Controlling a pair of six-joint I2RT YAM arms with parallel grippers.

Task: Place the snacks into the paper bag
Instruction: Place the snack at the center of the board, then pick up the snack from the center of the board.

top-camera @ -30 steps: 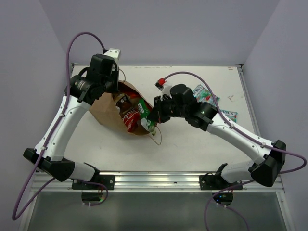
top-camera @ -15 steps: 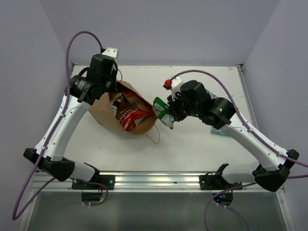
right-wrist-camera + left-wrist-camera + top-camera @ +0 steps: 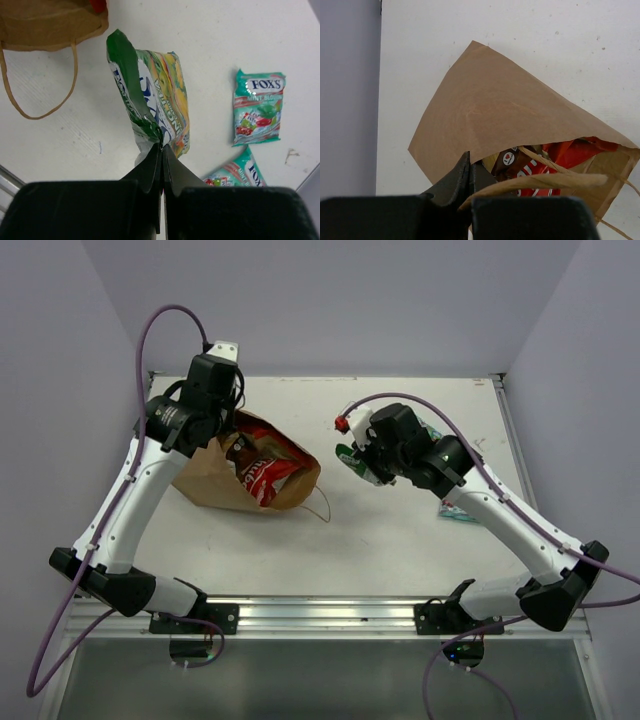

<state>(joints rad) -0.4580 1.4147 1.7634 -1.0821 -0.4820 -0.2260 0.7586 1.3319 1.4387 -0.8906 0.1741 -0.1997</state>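
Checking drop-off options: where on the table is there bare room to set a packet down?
Bare: the near strip between the paper bag and the front rail, and the far edge behind the green candy bag. Crowded: the bag's mouth and the right side around the teal packets.

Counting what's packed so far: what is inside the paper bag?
Inside the paper bag, a red-orange packet and a brown packet show at the mouth; anything deeper is hidden by the paper.

White table [image 3: 400,530]; paper bag [image 3: 213,485] lying L; two teal pkts [image 3: 258,106] R side.
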